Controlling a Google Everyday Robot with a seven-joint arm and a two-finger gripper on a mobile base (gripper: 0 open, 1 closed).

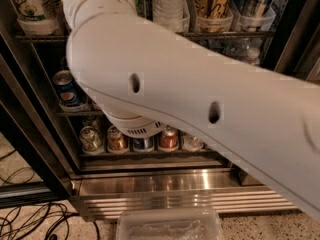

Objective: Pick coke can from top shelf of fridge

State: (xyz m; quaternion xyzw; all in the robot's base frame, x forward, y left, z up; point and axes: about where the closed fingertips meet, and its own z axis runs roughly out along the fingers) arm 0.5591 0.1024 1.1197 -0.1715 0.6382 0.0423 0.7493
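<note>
White arm (200,99) extended up and left to the top shelf (225,34) of the fridge (150,184). The gripper lay out of view beyond it, state indeterminate. The coke can was not visible, presumably behind the arm.

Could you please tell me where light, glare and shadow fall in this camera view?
Camera view: the large white robot arm is brightly lit on top, shaded underneath, and blocks much of the black-framed drinks fridge; the fridge's shiny stainless-steel base carries glare streaks; the lower-rack cans sit in dimmer light; the gripper is out of view beyond the arm's upper end.
</note>
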